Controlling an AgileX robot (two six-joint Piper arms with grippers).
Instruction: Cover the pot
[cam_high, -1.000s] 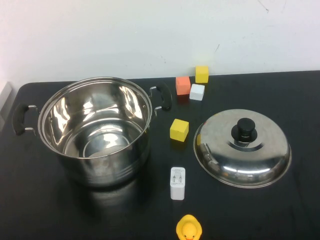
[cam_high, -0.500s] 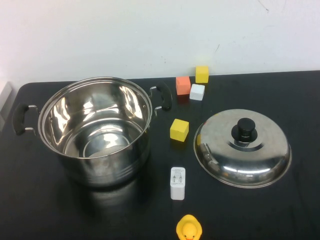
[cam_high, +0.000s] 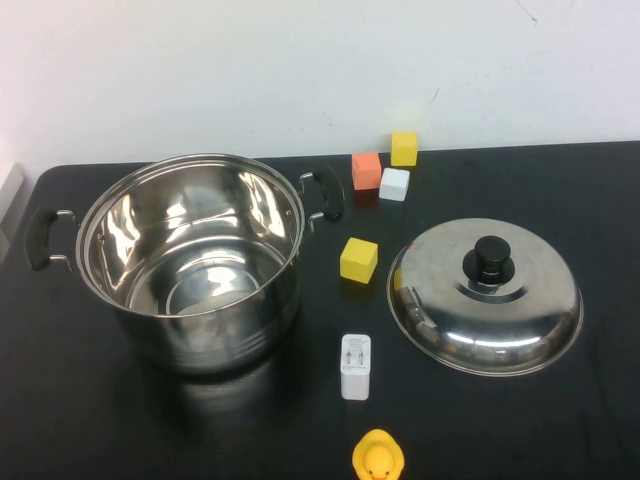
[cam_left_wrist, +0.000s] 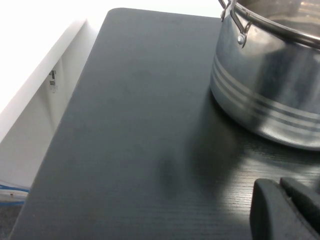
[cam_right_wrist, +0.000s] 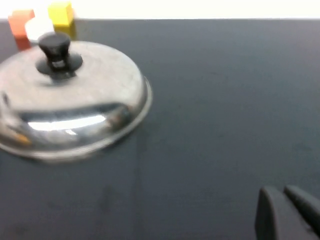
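Note:
The pot (cam_high: 190, 262) is a big shiny steel stockpot with black side handles, open and empty, on the left of the black table; its wall shows in the left wrist view (cam_left_wrist: 270, 95). The domed steel lid (cam_high: 485, 295) with a black knob lies on the table to the right, also in the right wrist view (cam_right_wrist: 70, 95). My left gripper (cam_left_wrist: 280, 186) is shut and empty, high over the table near the pot. My right gripper (cam_right_wrist: 282, 192) is shut and empty, over bare table to the side of the lid. Neither gripper shows in the high view.
A yellow block (cam_high: 358, 259) sits between pot and lid. Orange (cam_high: 366, 170), white (cam_high: 394, 184) and yellow (cam_high: 403, 148) blocks sit at the back. A white charger (cam_high: 355, 366) and a yellow rubber duck (cam_high: 378, 457) lie near the front. The table's left edge (cam_left_wrist: 75, 95) runs by the pot.

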